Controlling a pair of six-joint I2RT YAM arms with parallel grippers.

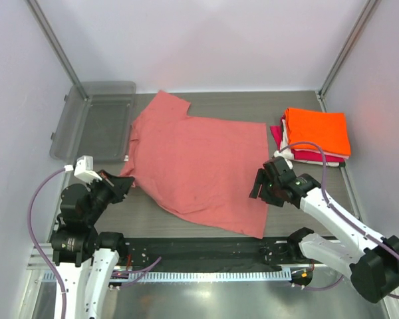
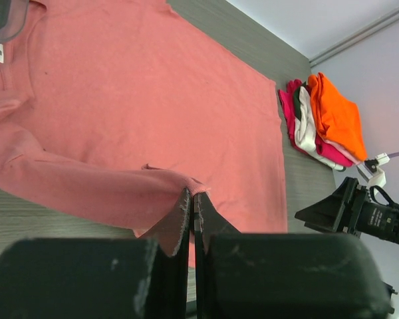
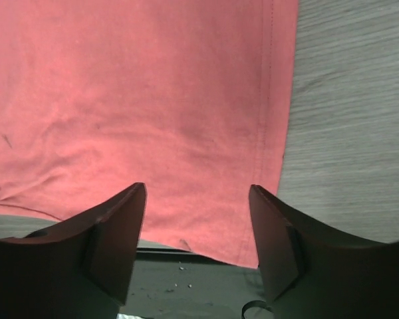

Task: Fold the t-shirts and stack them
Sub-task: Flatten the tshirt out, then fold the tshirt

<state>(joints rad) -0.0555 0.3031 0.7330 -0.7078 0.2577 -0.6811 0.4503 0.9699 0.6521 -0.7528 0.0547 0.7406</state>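
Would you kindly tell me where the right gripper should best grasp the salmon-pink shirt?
Probably the salmon-pink shirt's near right hem corner, from above on its right: that edge lies flat and uncovered below the open right gripper, while the left gripper pinches its left edge.

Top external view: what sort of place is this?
Likely a lab robot cell, not a home: plain white walls on a metal frame box in the table, with the left arm and right arm on a rail.

Bright, even overhead light, only soft faint shadows on the desk; left tool looks pretty blurry up close.
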